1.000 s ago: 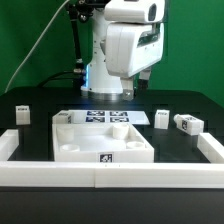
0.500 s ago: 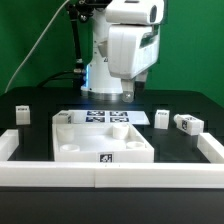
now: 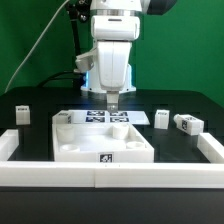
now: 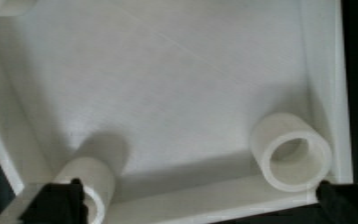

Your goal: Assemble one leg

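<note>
Four legs, small white posts with black-and-white tags, are loose on the black table: one (image 3: 22, 113) at the exterior view's left, one by the tabletop piece's back left corner, two (image 3: 162, 118) (image 3: 187, 124) at the view's right, one of these on its side. The large white square tabletop piece (image 3: 70, 143) lies in the middle, hollow side up. My gripper (image 3: 112, 101) hangs over its back edge, pointing down, open and empty. In the wrist view the gripper (image 4: 208, 205) looks into the tabletop piece (image 4: 176, 90), with three round sockets (image 4: 291, 160) (image 4: 98, 170) showing, one only in part. The dark fingertips (image 4: 59, 200) stand wide apart.
The marker board (image 3: 136, 117) lies flat behind the tabletop piece. A low white wall (image 3: 60, 177) runs along the front, with side pieces at the left (image 3: 8, 143) and right (image 3: 211, 148). A green backdrop and the robot base (image 3: 95, 85) stand behind.
The wrist has turned and the gripper has shifted toward the exterior view's left and come lower over the tabletop piece's back edge. The parts on the table have not moved.
</note>
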Robot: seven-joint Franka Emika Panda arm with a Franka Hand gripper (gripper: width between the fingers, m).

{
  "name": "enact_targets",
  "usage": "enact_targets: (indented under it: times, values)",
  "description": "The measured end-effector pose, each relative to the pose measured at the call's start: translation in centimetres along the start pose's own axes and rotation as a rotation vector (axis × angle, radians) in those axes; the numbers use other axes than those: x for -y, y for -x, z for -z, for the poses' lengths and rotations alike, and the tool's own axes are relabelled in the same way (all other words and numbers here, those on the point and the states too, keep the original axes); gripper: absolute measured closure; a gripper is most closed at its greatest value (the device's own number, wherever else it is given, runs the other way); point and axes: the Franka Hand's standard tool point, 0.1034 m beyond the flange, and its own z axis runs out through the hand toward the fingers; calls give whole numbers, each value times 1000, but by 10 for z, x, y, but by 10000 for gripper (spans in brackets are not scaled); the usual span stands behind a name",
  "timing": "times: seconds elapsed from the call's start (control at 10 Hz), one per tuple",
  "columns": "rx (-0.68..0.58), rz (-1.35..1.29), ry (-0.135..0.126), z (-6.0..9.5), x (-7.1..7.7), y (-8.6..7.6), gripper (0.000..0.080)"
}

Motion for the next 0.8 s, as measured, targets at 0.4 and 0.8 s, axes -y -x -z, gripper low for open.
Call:
enact_targets:
  times: [0.4, 0.8]
  values:
    - [9, 107, -5, -8, 11, 6, 150]
    - [22, 202, -6, -35, 46, 24, 150]
